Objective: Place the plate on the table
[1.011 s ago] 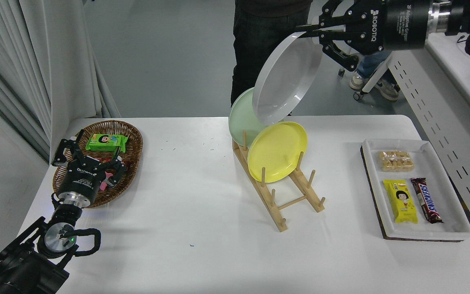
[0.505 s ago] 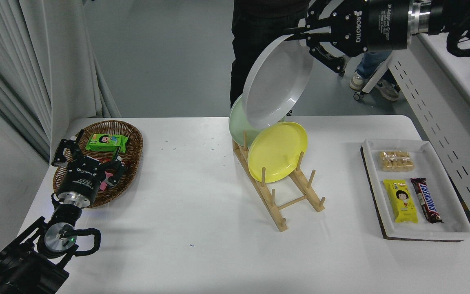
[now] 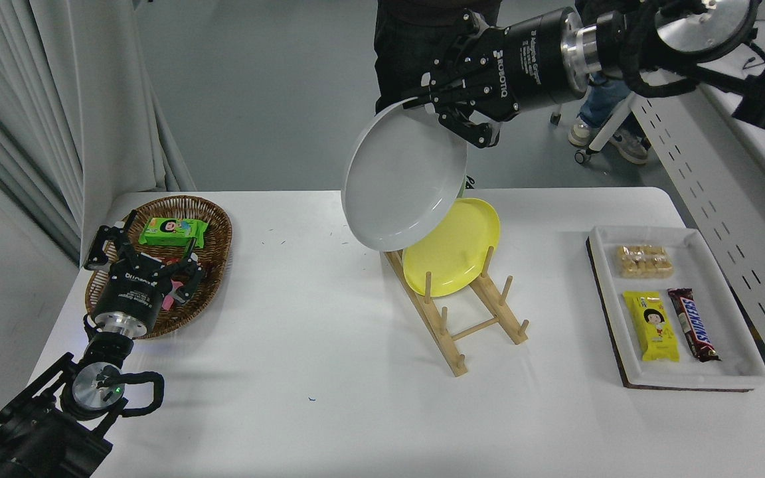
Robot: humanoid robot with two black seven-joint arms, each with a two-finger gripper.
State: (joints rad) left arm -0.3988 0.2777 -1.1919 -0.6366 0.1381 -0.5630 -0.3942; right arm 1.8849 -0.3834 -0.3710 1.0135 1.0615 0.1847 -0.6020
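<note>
White table (image 3: 329, 345) with three things set on it.
At the middle, a wooden plate rack (image 3: 462, 318), standing directly on the tabletop. Well to the left of the rack, near the table's left edge, a wicker basket (image 3: 216, 255). Well to the right of the rack, along the right edge, a white tray (image 3: 741, 372).

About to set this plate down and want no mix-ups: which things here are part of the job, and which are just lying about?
Part of the job:
- grey plate, held at its rim by the right gripper, in the air
- table

Lying about:
- yellow plate on the wooden rack
- wicker basket with a green packet
- snack tray
- left gripper, parked over the basket
</note>
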